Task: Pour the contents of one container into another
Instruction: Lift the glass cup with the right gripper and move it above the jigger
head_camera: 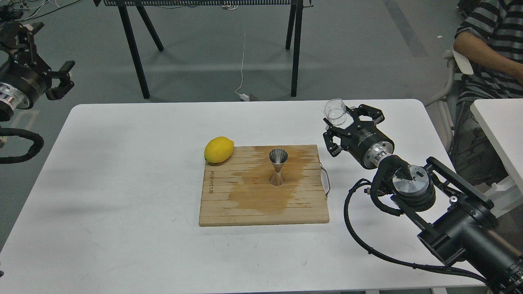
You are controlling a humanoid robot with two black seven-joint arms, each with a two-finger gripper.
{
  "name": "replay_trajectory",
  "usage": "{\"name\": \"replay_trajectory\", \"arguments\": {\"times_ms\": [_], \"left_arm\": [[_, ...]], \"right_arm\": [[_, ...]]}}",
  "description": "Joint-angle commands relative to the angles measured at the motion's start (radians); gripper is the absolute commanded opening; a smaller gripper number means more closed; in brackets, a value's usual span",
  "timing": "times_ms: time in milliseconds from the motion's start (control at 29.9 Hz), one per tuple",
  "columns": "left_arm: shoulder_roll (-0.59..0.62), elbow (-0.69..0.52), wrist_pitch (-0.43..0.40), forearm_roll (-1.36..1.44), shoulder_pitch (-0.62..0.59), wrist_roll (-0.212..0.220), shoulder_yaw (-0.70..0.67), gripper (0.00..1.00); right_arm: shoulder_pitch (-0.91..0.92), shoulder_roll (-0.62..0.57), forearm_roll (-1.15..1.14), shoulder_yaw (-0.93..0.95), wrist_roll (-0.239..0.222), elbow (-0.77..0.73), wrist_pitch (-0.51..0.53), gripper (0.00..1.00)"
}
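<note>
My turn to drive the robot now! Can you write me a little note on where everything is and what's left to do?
Right gripper: shut on the glass cup, held up over the table, right of the board.
Left gripper: holds nothing, off the table's left edge; open or shut, cannot tell.
Jigger: upright on the board, apart from the lemon. A dark wet-looking patch surrounds it.
Done: cup picked up.
Left: bring the cup over the jigger and tip it in. Whether the cup holds liquid, cannot tell.

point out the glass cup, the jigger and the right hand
glass cup (336, 111), head view, on its clear side wall.
jigger (278, 167), head view, on its narrow waist.
right hand (345, 119), head view, midway between the fingertips gripping the cup.
</note>
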Motion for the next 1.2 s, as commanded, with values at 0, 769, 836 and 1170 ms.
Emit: {"name": "replay_trajectory", "arguments": {"times_ms": [0, 769, 836, 1170], "left_arm": [[0.001, 0.0, 0.0, 0.0, 0.0, -0.001, 0.0, 0.99], [0.069, 0.0, 0.0, 0.0, 0.0, 0.002, 0.005, 0.99], [0.069, 0.0, 0.0, 0.002, 0.001, 0.002, 0.003, 0.99], [0.071, 0.0, 0.0, 0.002, 0.001, 0.002, 0.005, 0.99]], "right_arm": [[0.051, 0.002, -0.02, -0.052, 0.001, 0.002, -0.013, 0.15], [0.168, -0.021, -0.228, -0.224, -0.035, -0.003, -0.04, 0.15], [0.16, -0.024, -0.228, -0.224, -0.035, -0.003, -0.036, 0.15], [0.136, -0.035, -0.228, -0.225, -0.035, 0.0, -0.011, 0.16]]}}
